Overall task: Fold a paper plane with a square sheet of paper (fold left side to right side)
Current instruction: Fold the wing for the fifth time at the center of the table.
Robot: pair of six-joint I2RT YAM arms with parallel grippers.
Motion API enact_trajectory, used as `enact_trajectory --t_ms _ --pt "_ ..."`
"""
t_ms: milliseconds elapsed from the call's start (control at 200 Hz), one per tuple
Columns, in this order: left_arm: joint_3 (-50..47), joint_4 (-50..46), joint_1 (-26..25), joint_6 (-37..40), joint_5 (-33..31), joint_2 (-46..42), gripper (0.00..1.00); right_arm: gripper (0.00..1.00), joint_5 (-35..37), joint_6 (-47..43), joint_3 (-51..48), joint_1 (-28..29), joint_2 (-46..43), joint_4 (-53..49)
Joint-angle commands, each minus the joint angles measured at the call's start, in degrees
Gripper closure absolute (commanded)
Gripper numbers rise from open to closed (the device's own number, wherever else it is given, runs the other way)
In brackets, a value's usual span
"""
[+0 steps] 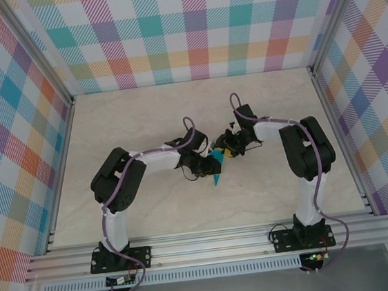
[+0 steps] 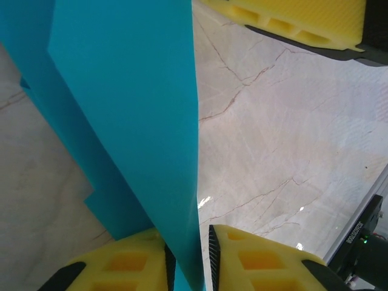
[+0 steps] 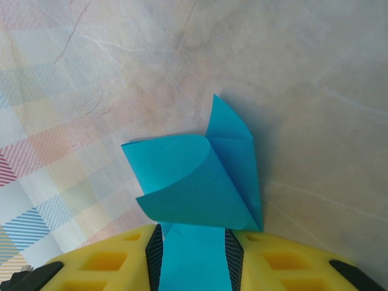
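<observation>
As L claw (image 2: 188,257) & R claw (image 3: 194,254) both sit part open around the paper plane (image 3: 200,188) mid-fold, next prob. needs creases pressed flat on worktop (image 3: 303,60).

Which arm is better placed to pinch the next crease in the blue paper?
Probably left. The left gripper straddles the paper's long straight edge, a sliver of gap showing, so it can pinch there. The right gripper is part open over the paper and can steady it.
</observation>
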Motion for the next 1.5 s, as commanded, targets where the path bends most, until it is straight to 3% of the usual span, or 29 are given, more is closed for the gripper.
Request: enact_trajectory --t_ms 0,465,1100,1495 --pt "0.9 -0.8 -1.0 0.9 0.1 1.3 0.8 0.63 3.8 -0.9 -1.2 0.4 2.9 -3.7" --pt "-2.1 4.0 -1.3 -1.4 2.9 2.9 0.9 0.64 4.0 -1.0 -1.4 0.4 3.2 -3.6" --pt "-7.5 7.1 -0.1 -2.2 4.9 4.7 0.96 0.63 3.8 -3.0 -0.9 0.0 2.2 -3.7" --pt "-9.6 7.0 1.4 -2.3 4.8 7.0 0.99 0.52 -1.5 -5.3 -2.8 -3.2 -6.9 -0.3"
